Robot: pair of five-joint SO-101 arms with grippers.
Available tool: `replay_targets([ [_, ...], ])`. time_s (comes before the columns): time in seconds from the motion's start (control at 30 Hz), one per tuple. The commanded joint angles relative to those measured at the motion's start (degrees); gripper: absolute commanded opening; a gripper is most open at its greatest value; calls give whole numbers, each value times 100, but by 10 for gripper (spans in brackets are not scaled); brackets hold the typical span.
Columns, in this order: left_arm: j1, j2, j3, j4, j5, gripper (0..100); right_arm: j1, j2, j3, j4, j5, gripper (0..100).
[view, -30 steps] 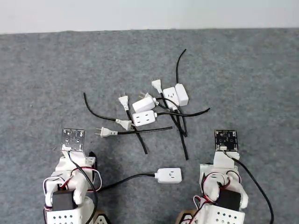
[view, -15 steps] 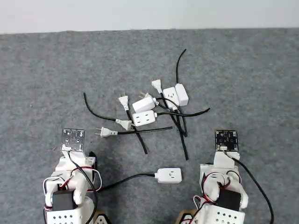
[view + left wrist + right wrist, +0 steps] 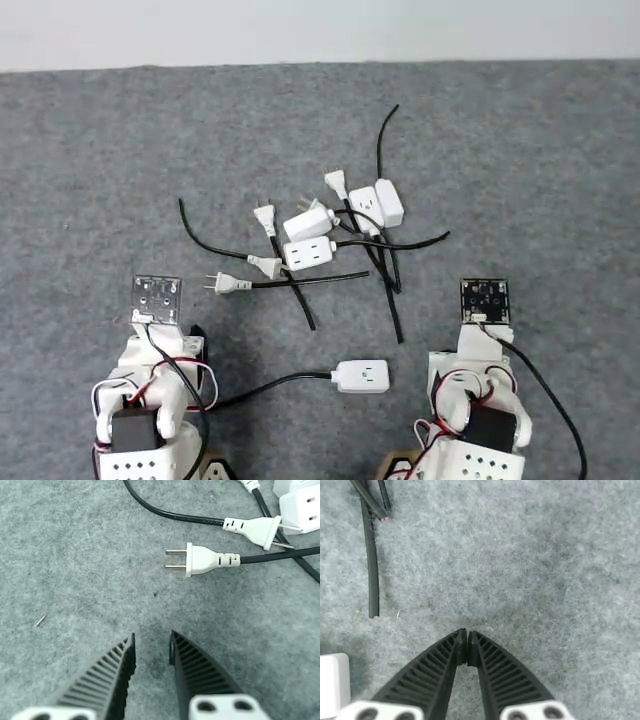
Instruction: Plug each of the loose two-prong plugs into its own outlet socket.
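Note:
Several white two-prong plugs on black cords lie tangled with white outlet sockets mid-table. One plug [image 3: 228, 284] [image 3: 202, 560] lies nearest my left gripper [image 3: 151, 641], prongs pointing left, with a second plug [image 3: 266, 266] [image 3: 257, 529] just behind it. My left gripper hangs a short way in front of them, slightly open and holding nothing. A socket [image 3: 309, 253] [image 3: 302, 510] sits in the tangle. Another socket [image 3: 361, 376] [image 3: 332, 685] lies alone between the arms. My right gripper [image 3: 466, 634] is shut on nothing over bare carpet.
Grey carpet [image 3: 540, 180] covers the table, with open room left, right and behind the tangle. Loose black cord ends [image 3: 371, 570] lie ahead of my right gripper. Both arm bases [image 3: 150, 420] [image 3: 475, 420] sit at the front edge.

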Motion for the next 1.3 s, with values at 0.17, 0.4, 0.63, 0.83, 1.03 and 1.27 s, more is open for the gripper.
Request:
replay_targets([
  [0.17, -9, -97, -48, 18, -44, 111, 57, -57, 105, 13, -26, 9],
  [0.4, -9, -97, -48, 18, -44, 111, 57, -57, 105, 13, -26, 9],
  [0.63, -9, -97, -48, 18, -44, 111, 57, -57, 105, 13, -26, 9],
  [0.83, 220, -97, -57, 18, -26, 111, 66, -57, 105, 4, -62, 9],
  [1.03, 958, -97, -57, 18, -26, 111, -391, -57, 105, 4, -26, 9],
  [1.27, 985, -97, -48, 18, -62, 112, -989, -57, 105, 4, -53, 9],
])
